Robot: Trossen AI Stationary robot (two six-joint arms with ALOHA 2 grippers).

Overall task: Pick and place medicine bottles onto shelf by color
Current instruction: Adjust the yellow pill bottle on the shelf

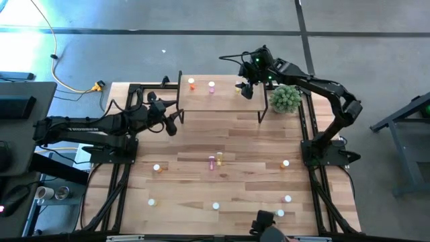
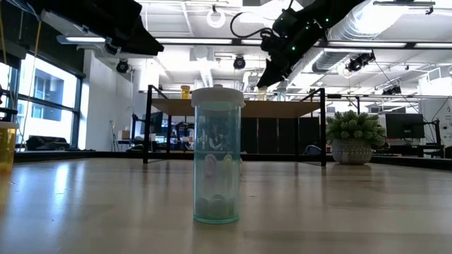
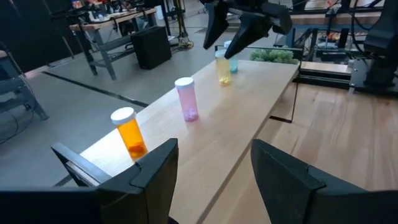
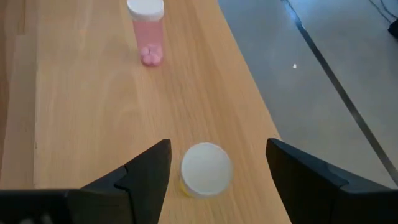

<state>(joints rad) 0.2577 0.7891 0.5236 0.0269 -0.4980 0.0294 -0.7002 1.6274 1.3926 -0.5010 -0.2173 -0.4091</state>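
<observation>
Nearest the low camera stands a green bottle (image 2: 218, 155), and like the yellow bottle (image 4: 205, 169) between our right gripper (image 4: 219, 163)'s spread fingers on the shelf (image 1: 228, 101), it looks light, stiff, slick and tippy, so we'd pinch the body under the cap. Shelf edges lie close; our left gripper (image 1: 173, 121), spread and empty, waits at the shelf's 8 o'clock corner.

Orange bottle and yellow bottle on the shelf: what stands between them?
The pink bottle stands between the orange bottle and the yellow bottle, all upright on the shelf. The left wrist view shows it best.
</observation>
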